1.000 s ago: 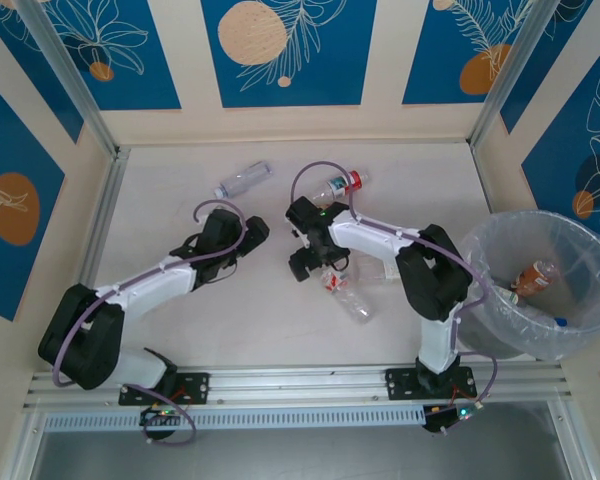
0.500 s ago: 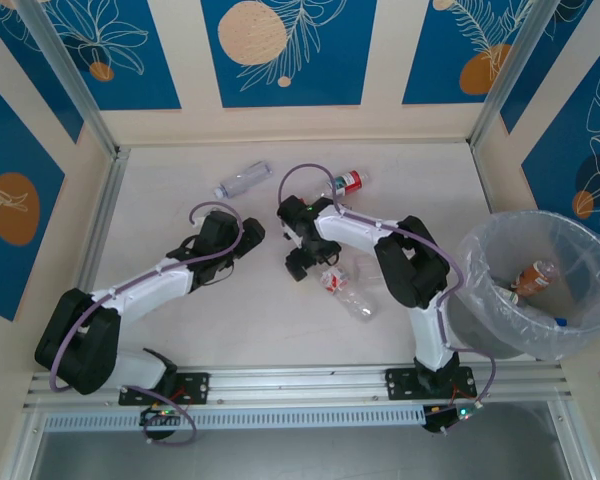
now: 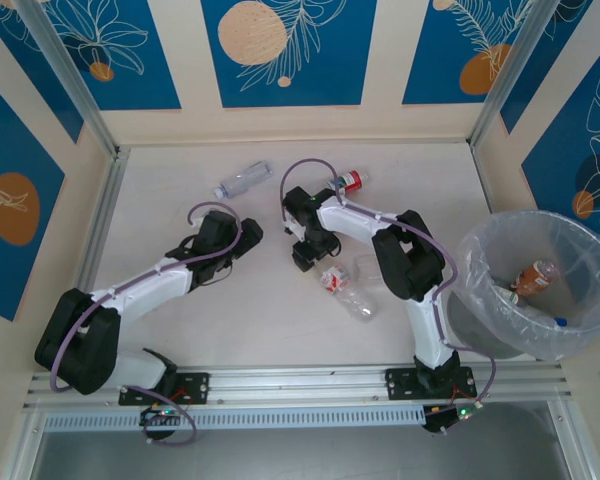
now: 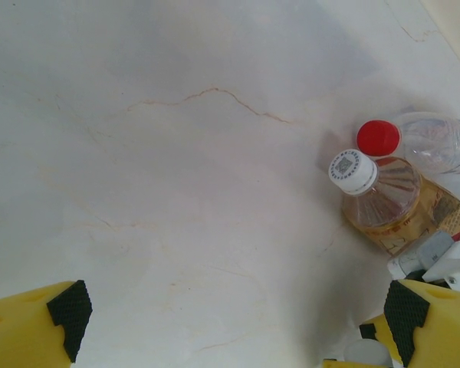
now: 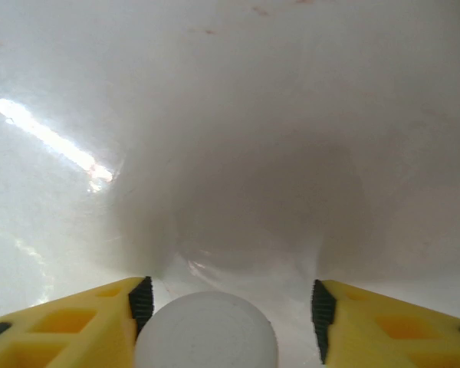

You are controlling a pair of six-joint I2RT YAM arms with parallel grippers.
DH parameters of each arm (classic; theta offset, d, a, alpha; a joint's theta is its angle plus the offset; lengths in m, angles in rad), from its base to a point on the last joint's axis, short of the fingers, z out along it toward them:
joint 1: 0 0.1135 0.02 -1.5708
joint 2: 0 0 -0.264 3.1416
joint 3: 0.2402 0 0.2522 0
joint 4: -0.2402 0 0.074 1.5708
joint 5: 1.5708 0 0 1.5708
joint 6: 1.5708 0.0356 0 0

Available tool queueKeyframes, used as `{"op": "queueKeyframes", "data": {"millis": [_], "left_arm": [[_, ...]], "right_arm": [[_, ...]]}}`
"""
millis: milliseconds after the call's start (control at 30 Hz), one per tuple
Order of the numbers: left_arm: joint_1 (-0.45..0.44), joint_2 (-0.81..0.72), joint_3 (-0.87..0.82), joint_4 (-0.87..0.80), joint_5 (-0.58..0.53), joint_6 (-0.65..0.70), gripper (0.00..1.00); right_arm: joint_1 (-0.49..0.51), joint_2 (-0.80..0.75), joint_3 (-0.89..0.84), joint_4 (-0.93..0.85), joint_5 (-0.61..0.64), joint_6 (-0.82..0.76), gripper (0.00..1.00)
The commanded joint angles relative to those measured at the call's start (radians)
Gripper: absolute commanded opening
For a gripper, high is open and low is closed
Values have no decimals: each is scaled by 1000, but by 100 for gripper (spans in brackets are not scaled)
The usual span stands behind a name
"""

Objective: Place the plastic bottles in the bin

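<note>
left claw (image 4: pixel 238 313) spread wide, right claw (image 5: pixel 230 308) spread

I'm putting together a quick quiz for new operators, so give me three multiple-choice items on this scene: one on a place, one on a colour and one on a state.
1. Where is the bin?
A) far left corner
B) between the two arms
C) at the right side of the workspace

2. In the left wrist view, what colour is the cap on the amber-filled bottle?
A) white
B) green
C) black

3. How is the left claw?
A) shut on a bottle
B) open and empty
C) shut on the bin's bag

Answers: 1 C, the overhead view shows it at the right side. 2 A, its ribbed cap is plainly white. 3 B, its yellow fingers stand wide apart over bare table.
</note>
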Motion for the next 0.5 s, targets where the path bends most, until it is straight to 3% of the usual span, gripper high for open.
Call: {"op": "queueKeyframes", "data": {"millis": [0,67,400,467], "left_arm": [[20,-3,7,-23,16,7,99],[22,-3,13,-26,24,17,99],[30,-25,14,-41,12,30,99],[31,-27,14,-38,13,33,99]], "right_arm": [[1,-34,-12,-20,-48,-22,50],[4,-44,-18,-13,-51,-22,40],[3,-170,-31,38,-45,4,15],[1,-208,-37,43,-40,8,1]]}}
